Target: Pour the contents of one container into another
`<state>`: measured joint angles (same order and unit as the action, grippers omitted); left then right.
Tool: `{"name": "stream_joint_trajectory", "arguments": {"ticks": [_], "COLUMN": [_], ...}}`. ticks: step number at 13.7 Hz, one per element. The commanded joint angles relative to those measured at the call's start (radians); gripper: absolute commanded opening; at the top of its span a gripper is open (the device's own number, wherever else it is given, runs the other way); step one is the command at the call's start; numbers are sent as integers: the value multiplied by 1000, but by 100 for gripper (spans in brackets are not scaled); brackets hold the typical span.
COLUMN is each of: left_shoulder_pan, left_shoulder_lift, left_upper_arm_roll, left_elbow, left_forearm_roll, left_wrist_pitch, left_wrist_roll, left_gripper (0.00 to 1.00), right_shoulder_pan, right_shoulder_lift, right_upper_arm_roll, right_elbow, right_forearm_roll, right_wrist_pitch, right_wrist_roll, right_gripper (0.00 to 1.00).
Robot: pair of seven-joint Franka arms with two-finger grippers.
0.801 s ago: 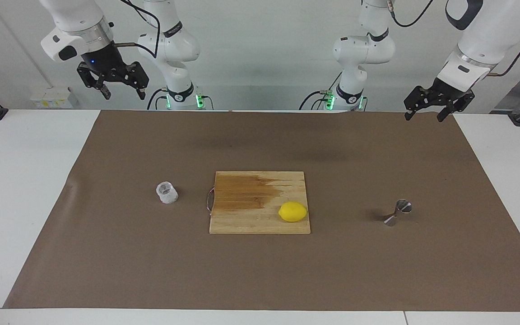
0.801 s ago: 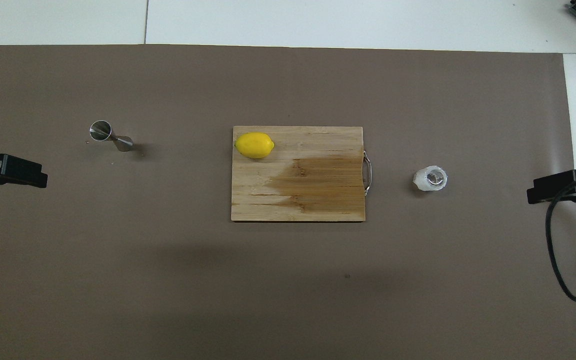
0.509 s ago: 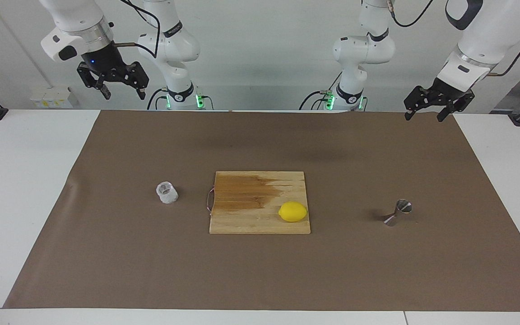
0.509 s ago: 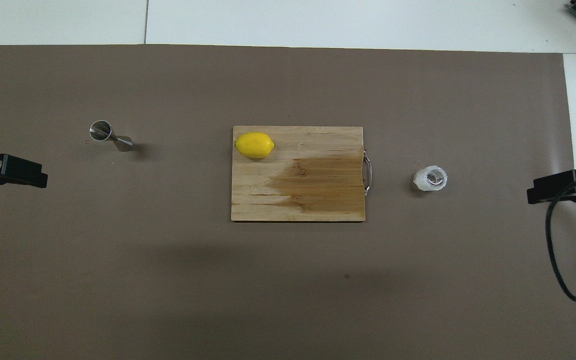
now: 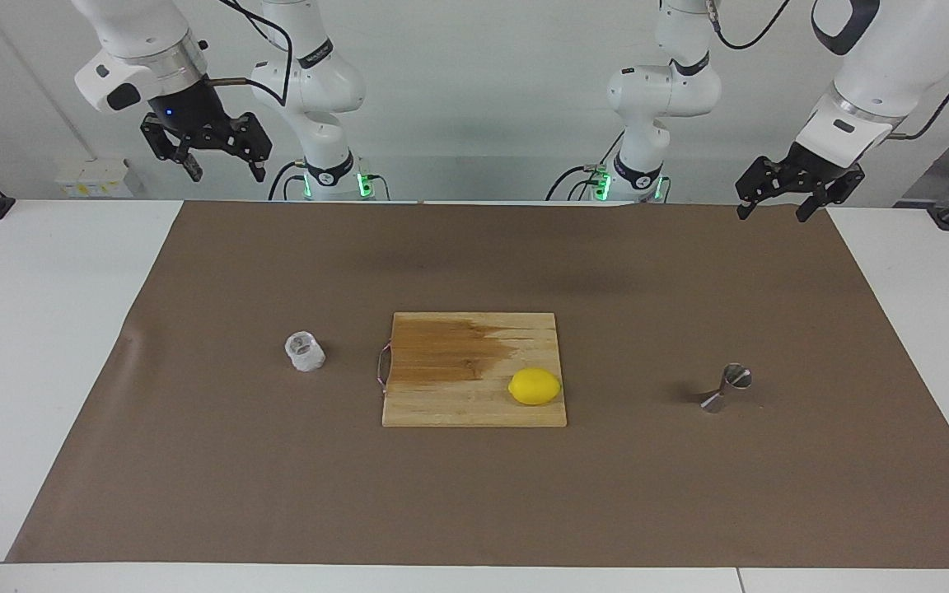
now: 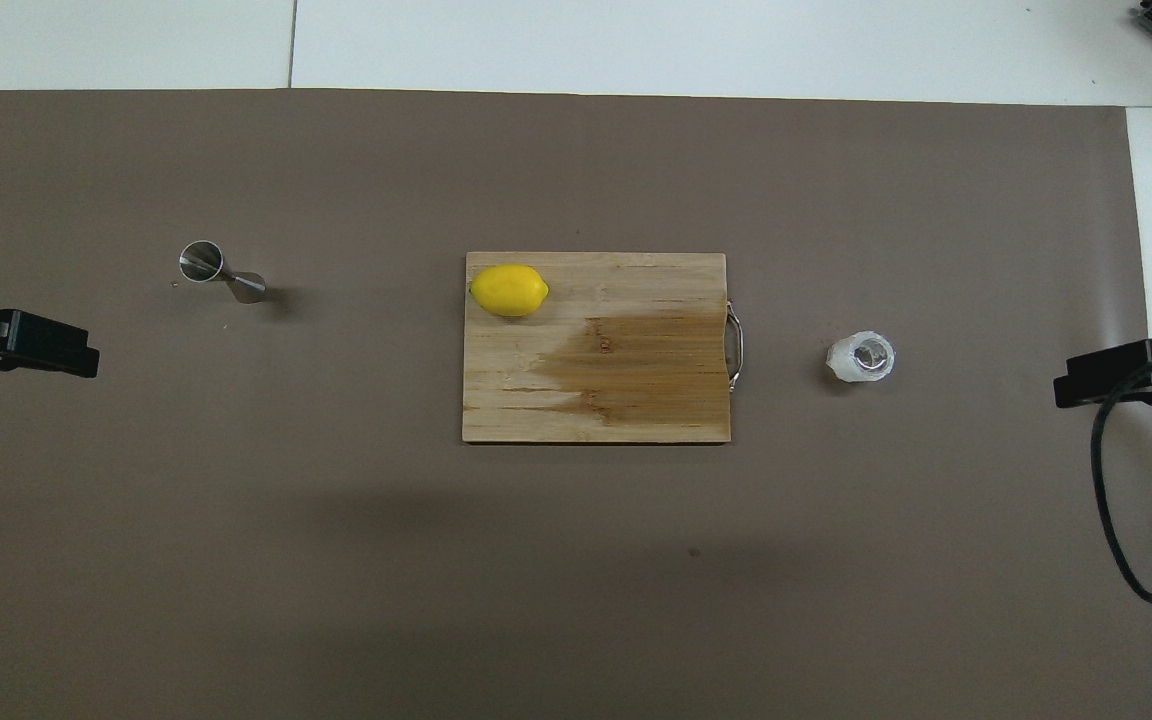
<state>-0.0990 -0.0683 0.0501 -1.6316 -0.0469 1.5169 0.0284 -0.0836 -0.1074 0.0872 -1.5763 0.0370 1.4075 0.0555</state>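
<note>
Lemon [image 5: 535, 386] on cutting board [image 5: 458, 395]

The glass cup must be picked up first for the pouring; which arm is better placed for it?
Probably the right arm. Its open claw hangs at the end of the table where the glass cup stands; the left claw hangs at the jigger's end.

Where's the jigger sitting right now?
The jigger stands upright on the brown mat toward the left arm's end of the table, apart from the cutting board and level with the lemon; no hand is near it.
</note>
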Motion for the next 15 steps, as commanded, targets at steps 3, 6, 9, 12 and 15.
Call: {"name": "stream_joint_trajectory", "arguments": {"ticks": [3, 6, 9, 12, 15], "left_shoulder_pan": [8, 54, 148, 189, 255], "left_shoulder_lift": [-12, 99, 230, 389, 480], "left_upper_arm_roll": [0, 5, 5, 7, 11], "left_elbow": [-21, 86, 169, 309, 317], "left_forearm_roll": [-24, -108, -234, -284, -422], "left_wrist_pitch": [63, 42, 65, 72, 131], "left_wrist_roll": [-16, -51, -163, -302, -544], "left_gripper": [100, 100, 100, 100, 100], "right_shoulder_pan": [-7, -7, -7, -7, -7], "right_shoulder_lift": [-9, -9, -9, -9, -9], "right_upper_arm_roll": [8, 8, 6, 6, 6], "right_elbow": [-4, -4, -4, -4, -4], "right_forearm_roll": [-12, -12, -12, -12, -12], "right_wrist_pitch": [-15, -15, -16, -16, -15], "right_wrist_roll": [15, 15, 15, 15, 15], "right_gripper": [100, 100, 100, 100, 100]}}
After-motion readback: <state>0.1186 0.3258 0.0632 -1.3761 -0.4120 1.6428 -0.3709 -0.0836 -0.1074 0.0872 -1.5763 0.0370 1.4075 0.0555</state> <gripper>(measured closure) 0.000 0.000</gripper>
